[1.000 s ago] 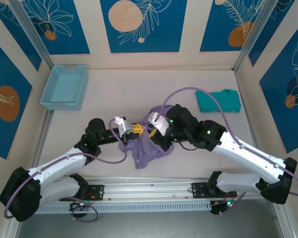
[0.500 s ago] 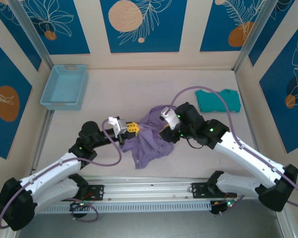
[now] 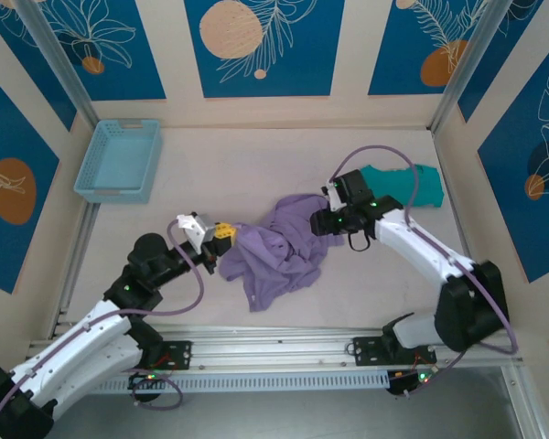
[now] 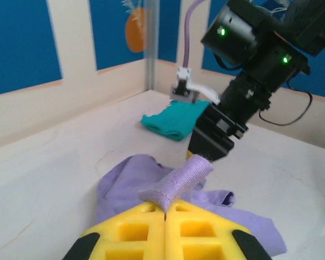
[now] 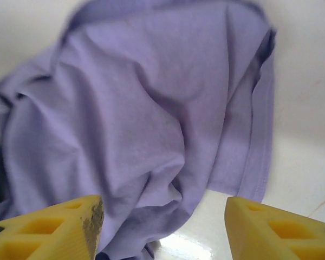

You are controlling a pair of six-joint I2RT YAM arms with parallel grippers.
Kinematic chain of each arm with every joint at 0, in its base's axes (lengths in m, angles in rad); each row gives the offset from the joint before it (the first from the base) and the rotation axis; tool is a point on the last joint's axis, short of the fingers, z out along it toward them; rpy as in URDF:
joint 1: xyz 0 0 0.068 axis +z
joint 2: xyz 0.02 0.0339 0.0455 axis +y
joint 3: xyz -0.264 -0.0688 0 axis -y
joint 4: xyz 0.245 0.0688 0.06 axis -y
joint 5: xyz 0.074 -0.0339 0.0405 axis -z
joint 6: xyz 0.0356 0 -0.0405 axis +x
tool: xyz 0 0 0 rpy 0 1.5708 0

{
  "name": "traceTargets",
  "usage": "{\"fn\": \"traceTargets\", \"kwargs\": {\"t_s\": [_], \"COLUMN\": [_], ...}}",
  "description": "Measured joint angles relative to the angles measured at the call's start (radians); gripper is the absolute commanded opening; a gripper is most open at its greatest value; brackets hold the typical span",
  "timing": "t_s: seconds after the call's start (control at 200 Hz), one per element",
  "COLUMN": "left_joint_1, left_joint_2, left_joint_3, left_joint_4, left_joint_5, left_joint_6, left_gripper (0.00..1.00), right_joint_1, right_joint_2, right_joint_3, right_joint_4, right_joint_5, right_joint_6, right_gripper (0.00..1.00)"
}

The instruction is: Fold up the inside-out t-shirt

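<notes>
Left jaws pinch a fold of the inside-out t-shirt [image 3: 276, 256]; right jaws gape empty just above it. Shirt lies crumpled mid-frame on the tabletop [image 3: 256, 160]; folding not yet begun.

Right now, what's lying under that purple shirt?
The crumpled shirt rests on the pale table. Its bunched folds hide anything else beneath, so I cannot tell. One fold is pinched in the shut left gripper.

Bright even light, soft shadows; far edge of the t-shirt [image 5: 151, 108] slightly blurred.
</notes>
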Motion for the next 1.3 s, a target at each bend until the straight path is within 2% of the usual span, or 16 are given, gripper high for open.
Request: {"fn": "traceTargets", "kwargs": {"t_s": [0.145,0.245,0.305,0.435,0.54,0.615,0.72,0.97,1.115,1.3], "left_joint_1": [0.000,0.000,0.000,0.000,0.007,0.016,0.033,0.112,0.171,0.267], "left_joint_2": [-0.016,-0.016,-0.016,-0.042,-0.080,-0.103,-0.119,-0.088,-0.025,0.071], "left_joint_3": [0.005,0.007,0.011,0.012,0.008,0.004,0.005,0.142,0.298,0.538], "left_joint_4": [-0.062,-0.084,-0.092,-0.100,-0.072,-0.043,-0.006,-0.021,-0.078,-0.203], "left_joint_5": [-0.071,-0.096,-0.105,-0.110,-0.076,-0.030,0.031,0.091,0.068,-0.064], "left_joint_6": [-0.012,-0.014,-0.014,-0.015,-0.017,-0.023,-0.030,-0.040,-0.037,-0.041], "left_gripper": [0.00,0.00,0.00,0.00,0.00,0.00,0.00,0.00,0.00,0.00], "right_joint_1": [0.028,0.047,0.054,0.058,0.050,0.037,-0.005,-0.190,-0.285,-0.373], "right_joint_2": [0.128,0.224,0.280,0.337,0.324,0.274,0.126,-0.275,-0.399,-0.480], "right_joint_3": [0.006,0.040,0.062,0.076,0.076,0.072,0.068,0.071,0.072,0.062], "right_joint_4": [0.039,0.051,0.058,0.060,0.058,0.056,0.055,0.091,0.098,0.103], "right_joint_5": [-0.011,-0.015,-0.010,0.006,0.015,0.014,-0.019,-0.173,-0.216,-0.232], "right_joint_6": [0.021,0.031,0.033,0.028,0.024,0.014,0.013,0.043,0.073,0.114], "right_gripper": [0.64,0.58,0.47,0.13,0.00,0.00,0.00,0.00,0.00,0.00]}}
